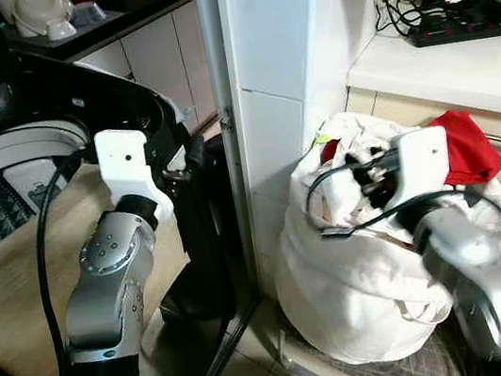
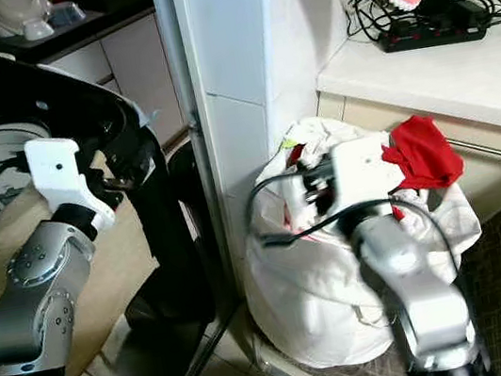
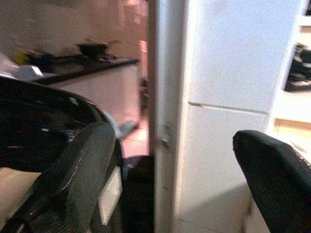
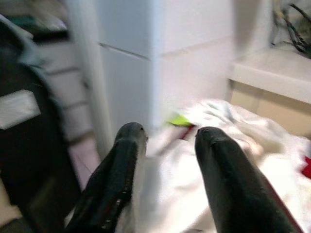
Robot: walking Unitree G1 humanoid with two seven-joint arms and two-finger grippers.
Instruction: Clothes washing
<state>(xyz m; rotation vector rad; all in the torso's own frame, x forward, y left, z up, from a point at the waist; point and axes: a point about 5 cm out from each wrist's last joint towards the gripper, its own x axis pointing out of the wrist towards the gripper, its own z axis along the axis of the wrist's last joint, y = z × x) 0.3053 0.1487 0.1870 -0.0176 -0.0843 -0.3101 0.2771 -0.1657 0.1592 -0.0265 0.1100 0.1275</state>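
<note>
While both jaws stand spread, the right gripper (image 4: pixel 167 138) hovers over the laundry bag (image 1: pixel 363 294).

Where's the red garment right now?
The red garment lies on top of the white laundry bag, at the robot's right, just below the white counter and beside the right end effector.

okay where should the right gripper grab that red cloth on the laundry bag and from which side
Grip the red cloth at its bunched upper fold, coming from above. It drapes loose over the white laundry bag's rim beside the right gripper, so that raised fold likely pinches easiest.
</note>
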